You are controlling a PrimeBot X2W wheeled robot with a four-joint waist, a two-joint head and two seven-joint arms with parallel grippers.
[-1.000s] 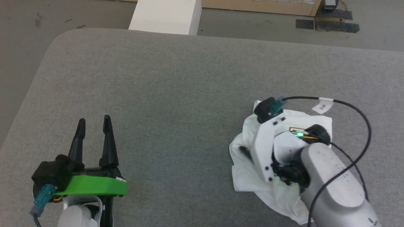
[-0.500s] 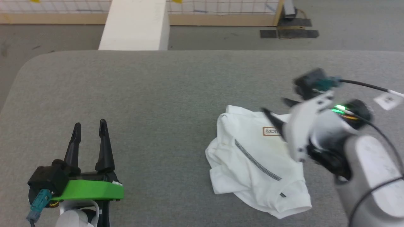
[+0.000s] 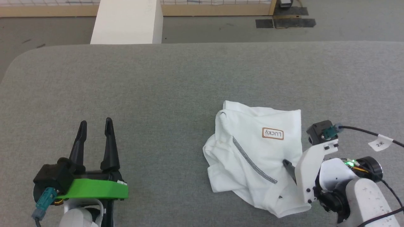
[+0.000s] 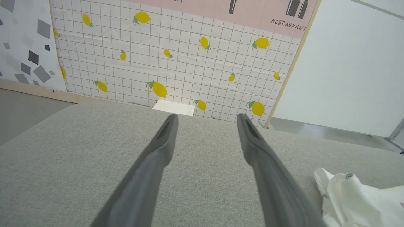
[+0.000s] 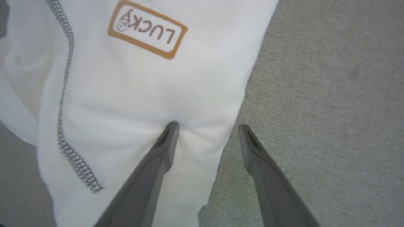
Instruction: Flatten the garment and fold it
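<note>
While it rests on the right half of a broad table top covered in grey woven fabric (image 3: 157, 94), the large white shirt of thin soft cloth (image 3: 252, 151) is bunched and lapped over itself, not spread flat. A line of dark grey looped stitching (image 3: 252, 162) runs diagonally across it, and a small rectangular label with an orange-brown border (image 3: 272, 133), reading LUCKY, faces up near its far right corner. At the shirt's near right edge sits the right gripper (image 5: 208, 126), its two long dark fingers spread wide and gripping nothing. In the right wrist view one fingertip meets the cloth where faint creases gather, the other is over bare grey table, and the shirt's edge runs between them. Well apart, at the near left of the table, the left gripper (image 3: 96, 122) on its bright green mount is also spread wide and empty, fingers pointing away from the robot. Beyond the table's far edge stands a plain white rigid box (image 3: 126, 22), and behind it a white tiled wall panel printed with yellow lemons (image 4: 176, 63).
</note>
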